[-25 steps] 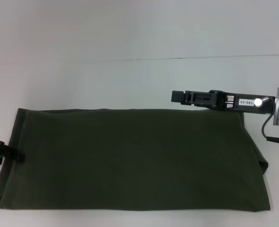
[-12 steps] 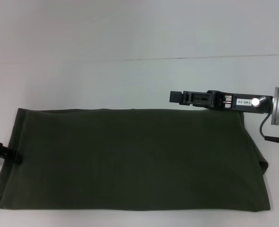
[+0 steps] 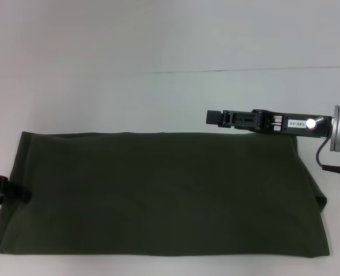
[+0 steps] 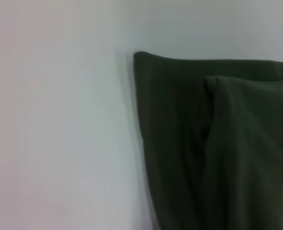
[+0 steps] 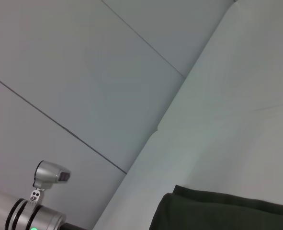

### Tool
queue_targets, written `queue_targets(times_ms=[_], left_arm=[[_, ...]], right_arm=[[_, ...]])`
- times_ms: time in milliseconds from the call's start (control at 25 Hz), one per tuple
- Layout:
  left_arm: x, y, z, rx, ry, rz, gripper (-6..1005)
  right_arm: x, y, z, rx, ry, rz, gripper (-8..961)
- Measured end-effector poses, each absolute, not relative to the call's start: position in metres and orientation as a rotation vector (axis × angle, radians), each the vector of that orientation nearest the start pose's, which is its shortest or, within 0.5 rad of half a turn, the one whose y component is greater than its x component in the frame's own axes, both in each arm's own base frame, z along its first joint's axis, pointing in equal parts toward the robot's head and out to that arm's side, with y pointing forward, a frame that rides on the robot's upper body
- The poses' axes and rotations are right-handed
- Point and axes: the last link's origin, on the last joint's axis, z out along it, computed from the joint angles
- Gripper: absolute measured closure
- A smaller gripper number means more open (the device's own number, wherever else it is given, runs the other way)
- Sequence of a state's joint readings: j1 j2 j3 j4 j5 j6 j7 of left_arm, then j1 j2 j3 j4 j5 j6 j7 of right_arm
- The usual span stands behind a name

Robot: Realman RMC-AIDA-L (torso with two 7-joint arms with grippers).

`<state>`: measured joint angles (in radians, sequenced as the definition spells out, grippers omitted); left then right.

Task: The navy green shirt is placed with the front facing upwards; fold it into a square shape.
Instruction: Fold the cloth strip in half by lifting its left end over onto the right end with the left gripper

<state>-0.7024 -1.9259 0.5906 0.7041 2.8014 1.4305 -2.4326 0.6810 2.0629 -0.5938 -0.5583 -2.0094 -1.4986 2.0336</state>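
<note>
Since the earlier frames, little had shifted: my right end effector had hardly moved by the far hem, and my left end effector had slid a touch nearer along the shirt's left edge.

Largest first, the white worktop carried the navy green shirt, a dark olive cotton garment already folded into a long band, plain side up, lying flat across the near half of the worktop. In my left wrist view a doubled layer showed at its corner.

My right end effector hovered just beyond the far right hem, gripping nothing; I could not tell how wide its fingers stood. My left end effector sat at the left edge, touching or overlapping the cloth, and I could not tell whether it had pinched it.

I judged the risks so: a grip on only the top layer would drag the band apart, and uneven lifting by the two sides would skew the fold away from square.

Only a small white label on my right end effector bore writing, something like "140-06". No "FREE!" lettering showed.
</note>
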Motion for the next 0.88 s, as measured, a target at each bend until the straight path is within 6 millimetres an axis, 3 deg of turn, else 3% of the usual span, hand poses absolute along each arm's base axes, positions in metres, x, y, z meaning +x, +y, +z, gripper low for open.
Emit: queue_targets(times_ms=[880], left_arm=[[-0.325,0.3713,0.068,-2.135,-1.738,0.196,250]], right_arm=[[0.2305,0.3694,0.0006,-2.485,1.498,0.914,177]])
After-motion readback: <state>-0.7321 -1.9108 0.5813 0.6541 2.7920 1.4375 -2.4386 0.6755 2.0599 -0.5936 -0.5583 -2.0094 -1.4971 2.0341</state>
